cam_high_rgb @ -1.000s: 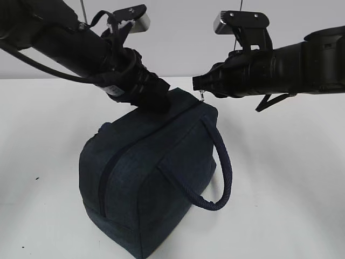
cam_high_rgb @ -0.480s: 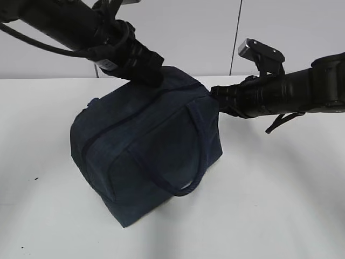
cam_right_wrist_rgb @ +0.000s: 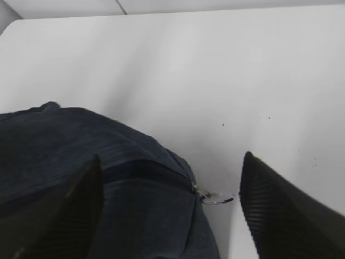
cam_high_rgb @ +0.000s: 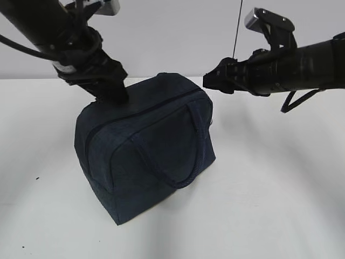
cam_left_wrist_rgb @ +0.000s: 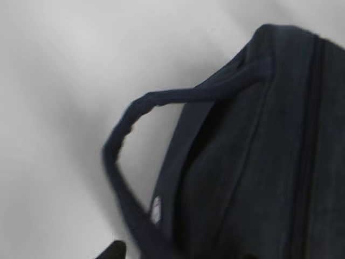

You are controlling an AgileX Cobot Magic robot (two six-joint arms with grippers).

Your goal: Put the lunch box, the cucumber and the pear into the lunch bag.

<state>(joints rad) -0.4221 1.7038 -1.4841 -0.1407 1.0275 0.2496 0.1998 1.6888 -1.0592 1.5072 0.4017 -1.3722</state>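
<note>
The lunch bag (cam_high_rgb: pixel 151 148) is a boxy dark navy bag standing on the white table, its zipper (cam_high_rgb: pixel 145 111) closed along the top. My left gripper (cam_high_rgb: pixel 115 96) is down on the bag's top left end and partly open. In the left wrist view one dark fingertip (cam_left_wrist_rgb: pixel 114 250) shows beside the bag's side (cam_left_wrist_rgb: pixel 259 162) and a loose loop handle (cam_left_wrist_rgb: pixel 161 100). My right gripper (cam_high_rgb: pixel 208 81) is open and empty, a little above and right of the bag's right end. In the right wrist view (cam_right_wrist_rgb: pixel 172 157) it hangs over the metal zipper pull (cam_right_wrist_rgb: pixel 215 198). The lunch box, cucumber and pear are out of view.
The white table (cam_high_rgb: pixel 280 194) runs bare to the right and front of the bag. A grey wall stands behind. The front loop handle (cam_high_rgb: pixel 200 140) hangs down the bag's near side.
The left arm has swung left and more upright, and the bag has shifted left and turned with it. The right gripper has let go of the bag's right end.
</note>
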